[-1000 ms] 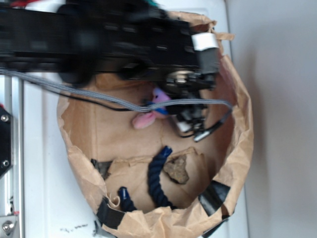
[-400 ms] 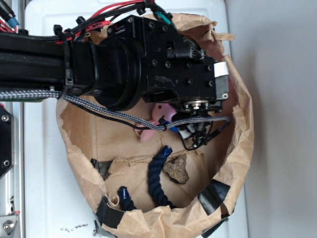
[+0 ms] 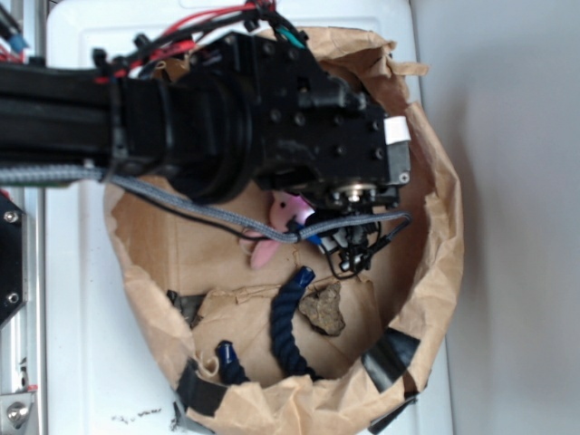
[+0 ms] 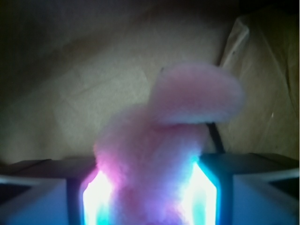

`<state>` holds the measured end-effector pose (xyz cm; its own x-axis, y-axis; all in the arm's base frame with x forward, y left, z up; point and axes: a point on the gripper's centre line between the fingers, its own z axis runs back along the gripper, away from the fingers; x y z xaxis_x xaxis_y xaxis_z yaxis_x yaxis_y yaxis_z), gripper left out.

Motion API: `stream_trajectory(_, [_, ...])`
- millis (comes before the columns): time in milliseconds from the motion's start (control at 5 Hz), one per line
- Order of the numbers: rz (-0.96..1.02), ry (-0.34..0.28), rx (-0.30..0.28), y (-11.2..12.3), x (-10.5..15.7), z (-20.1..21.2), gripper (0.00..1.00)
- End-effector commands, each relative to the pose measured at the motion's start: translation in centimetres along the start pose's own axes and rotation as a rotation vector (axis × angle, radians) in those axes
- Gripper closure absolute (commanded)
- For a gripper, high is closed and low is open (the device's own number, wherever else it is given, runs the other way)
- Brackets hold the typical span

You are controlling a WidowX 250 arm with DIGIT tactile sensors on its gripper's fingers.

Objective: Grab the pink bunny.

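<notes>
Exterior view: one crumpled brown paper bag (image 3: 435,272), rolled down into a bowl, sits on the white table (image 3: 77,362). The arm reaches across the bag's upper half, so the wrist hides most of what it holds. The pink bunny (image 3: 283,217) shows only as a pink patch under the wrist, near the bag's middle, with one long ear (image 3: 261,253) hanging toward the bag's lower side. Also inside the bag, below the bunny, are one dark blue rope (image 3: 288,317) and one brown rock-like lump (image 3: 323,309). The fingers cannot be read here.

Wrist view: the bunny (image 4: 159,159) fills the gap between the two lit fingers (image 4: 208,192), plush pressed against both pads, so they appear clamped on its body. One rounded ear (image 4: 199,96) sticks up above them, with the brown paper behind. I judge the grasp made, the body taken because it is the thickest part.
</notes>
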<state>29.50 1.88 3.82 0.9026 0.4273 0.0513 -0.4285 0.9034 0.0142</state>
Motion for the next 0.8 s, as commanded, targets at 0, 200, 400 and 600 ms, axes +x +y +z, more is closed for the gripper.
stream_trajectory(0, [-0.001,-0.034,-0.113,1.8,0.7,5.9,1.00])
stream_trajectory(200, [-0.021,-0.009,-0.145,3.0,0.5,8.6,1.00])
stream_trajectory(400, [-0.057,-0.011,-0.156,3.5,0.4,9.4,1.00])
stream_trajectory(600, [-0.086,-0.032,-0.113,3.5,0.3,9.7,1.00])
